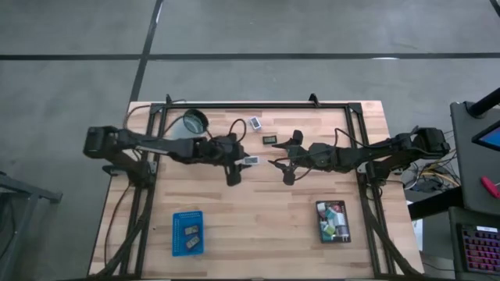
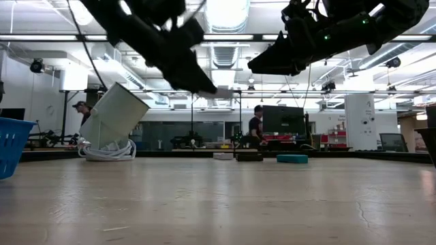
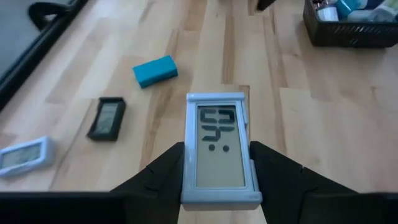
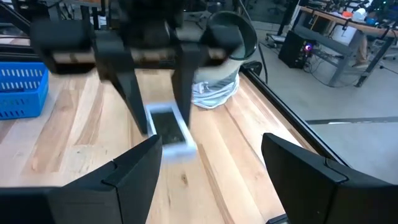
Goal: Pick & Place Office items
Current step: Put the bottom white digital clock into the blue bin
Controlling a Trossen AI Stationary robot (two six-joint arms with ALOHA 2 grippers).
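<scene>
My left gripper point(image 1: 239, 161) is shut on a white rectangle with a grey display point(image 3: 217, 149), held above the table's middle. Facing it from the right, my right gripper point(image 1: 283, 162) hangs open in the air with nothing between its fingers point(image 4: 134, 174). Three more office items lie flat on the wood toward the far edge: a white rectangle point(image 1: 255, 122), a dark rectangle point(image 1: 269, 139) and a teal block point(image 3: 155, 70). My left gripper pinches the white rectangle's two long sides point(image 3: 186, 180) between its two fingers, at the end nearest the wrist. The fingers come from the table's left, slanting down, and lie along the rectangle. It sticks out ahead of them, display up, lifted clear of the table point(image 2: 221, 90).
A blue tray point(image 1: 187, 232) holding two items stands near the front left. A black tray point(image 1: 333, 222) with several items stands front right. A large whitish round container stands tilted at the far left. Black frame rails point(image 1: 258, 105) run along the table's far edge and sides.
</scene>
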